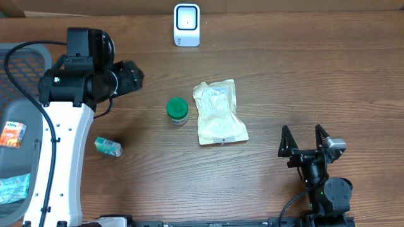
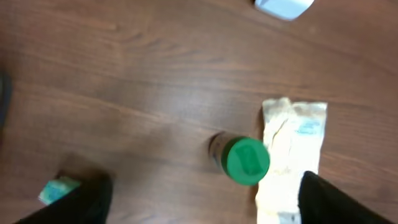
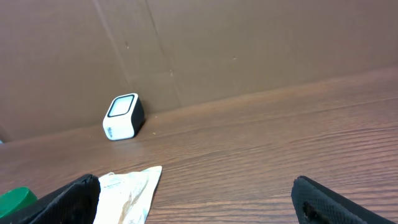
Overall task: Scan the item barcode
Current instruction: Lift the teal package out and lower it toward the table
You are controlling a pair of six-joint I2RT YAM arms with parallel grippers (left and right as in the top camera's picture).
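Probably rigid, light and round, the green-lidded jar stands mid-table just beside the soft pouch; I would pinch its sides below the lid. My left gripper and right gripper gape wide, both empty. I count one jar, one pouch, one teal packet, one scanner

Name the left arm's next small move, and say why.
Likely lower the left end effector toward the teal packet: its jaws stand open and empty, the packet lies on the table beside one of its fingers in the wrist view, and nothing is at the scanner yet.
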